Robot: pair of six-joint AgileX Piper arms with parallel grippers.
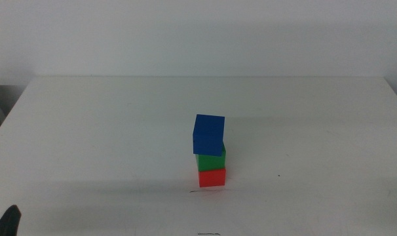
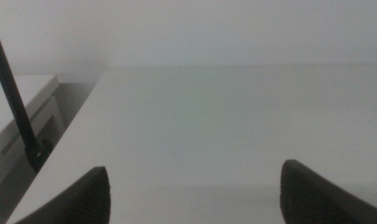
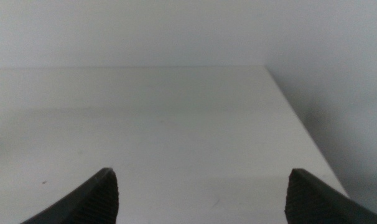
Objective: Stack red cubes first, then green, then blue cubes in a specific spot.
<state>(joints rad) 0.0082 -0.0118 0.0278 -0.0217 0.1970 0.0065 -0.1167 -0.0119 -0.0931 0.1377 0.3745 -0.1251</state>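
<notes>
Red cube (image 1: 211, 177), green cube (image 1: 209, 158) and blue cube (image 1: 208, 134) stand stacked by the scribbled mark (image 1: 205, 191), well ahead and right of my spread, empty left claw (image 2: 195, 193); my right claw (image 3: 201, 196), likewise spread, waits unseen.

L tool (image 2: 191, 193): two dark matte jaws, rounded tips, fine ribbed texture on inner edges. R tool (image 3: 201, 196): same dark jaws w/ ribbed faces. Mid view: only a black tip at 7 o'clock corner.
</notes>
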